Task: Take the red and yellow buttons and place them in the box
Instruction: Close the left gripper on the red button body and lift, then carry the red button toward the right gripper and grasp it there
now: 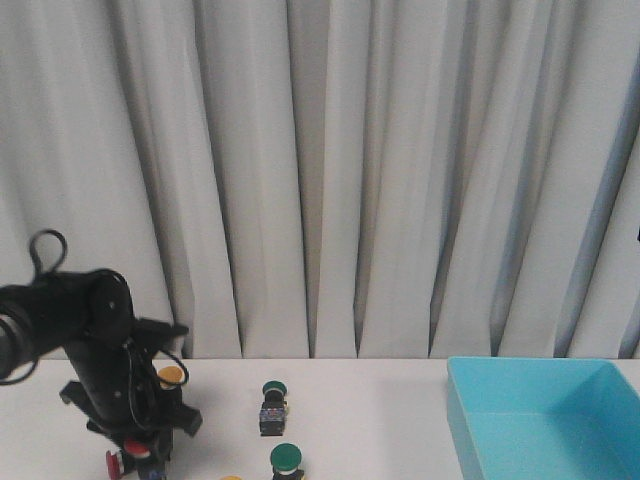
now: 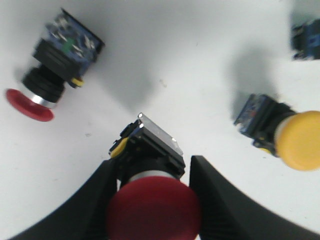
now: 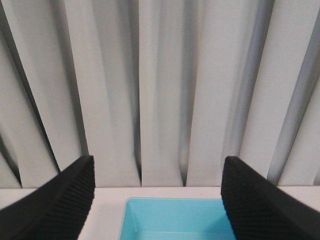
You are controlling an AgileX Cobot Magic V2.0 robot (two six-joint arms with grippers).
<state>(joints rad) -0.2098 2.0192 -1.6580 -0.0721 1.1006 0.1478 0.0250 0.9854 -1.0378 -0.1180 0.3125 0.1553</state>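
Red and yellow buttons all look to be outside the box (image 1: 540, 420), so the task seems barely begun. Nearest, in the left wrist view, the left gripper (image 2: 152, 200) has its jaws flanking one red button (image 2: 152, 207), fingers close against the body; whether they actually press it I cannot tell. A second red button (image 2: 45, 75) lies on its side on the white table (image 2: 175, 60) at about ten o'clock from the flanked one, and a yellow button (image 2: 280, 127) lies at about two o'clock. In the front view, two green-capped switches (image 1: 273, 403) sit further toward the middle of the table, to be left alone. The box stands at the table's right end, well apart from the buttons; the part of its floor that shows is bare. The right gripper (image 3: 157, 200) hangs spread wide with nothing between its fingers, facing the curtain (image 3: 160, 90). No brand, label or readable writing appears anywhere.
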